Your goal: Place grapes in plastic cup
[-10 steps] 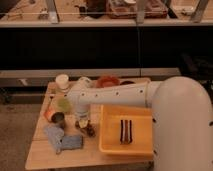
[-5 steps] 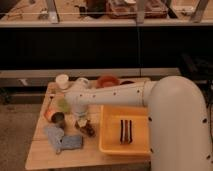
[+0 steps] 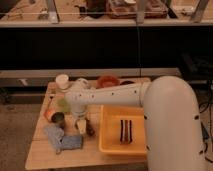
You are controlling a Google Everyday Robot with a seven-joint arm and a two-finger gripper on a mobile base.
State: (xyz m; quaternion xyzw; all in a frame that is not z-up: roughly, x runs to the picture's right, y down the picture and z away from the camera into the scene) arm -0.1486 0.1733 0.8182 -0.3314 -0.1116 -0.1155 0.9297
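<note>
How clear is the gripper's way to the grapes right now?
Probably yes. The gripper hangs low over the table, right beside the grapes, with nothing visible between them. The dark can and cloth sit on its other side; the yellow tray lies just past the grapes.

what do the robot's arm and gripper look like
The arm is a thick, smooth, off-white tube that swells into a large rounded shell on the right. A row of small dark dots runs along its forearm section. No loose cables or sleeves show. The gripper is pale like the arm and sits over the wooden table, just left of the yellow tray.
</note>
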